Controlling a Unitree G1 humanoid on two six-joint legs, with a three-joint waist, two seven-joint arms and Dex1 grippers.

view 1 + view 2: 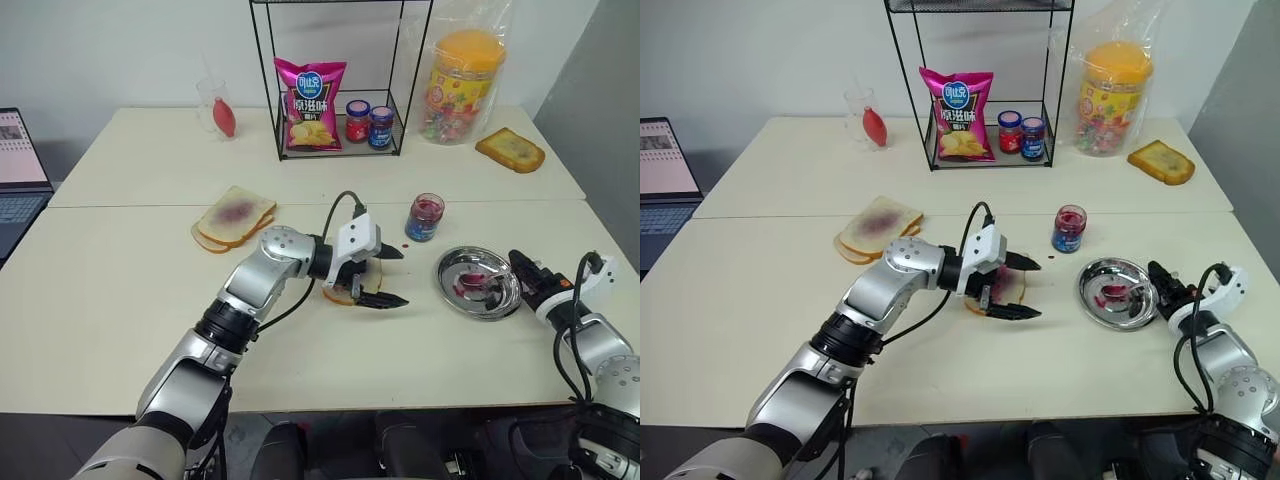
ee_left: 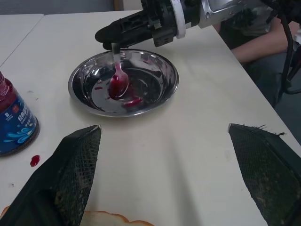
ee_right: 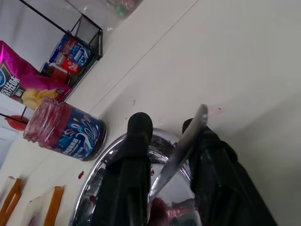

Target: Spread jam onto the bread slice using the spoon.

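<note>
From the head, our left gripper [image 1: 383,277] hangs wide open over the bread slice [image 1: 340,293], mid-desk. Left wrist: the spoon [image 2: 118,79] rests in the steel dish [image 2: 160,92]. Right wrist: our right gripper [image 3: 167,129] jaws look parted around its handle; we're setting it down and should withdraw next.

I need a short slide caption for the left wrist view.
Right gripper lowers the jam-stained spoon into the steel dish.

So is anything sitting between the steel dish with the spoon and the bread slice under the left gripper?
Nothing visible. Only bare table lies between the steel dish, where the spoon rests, and the bread slice. The jam jar stands farther back, off that line.
</note>
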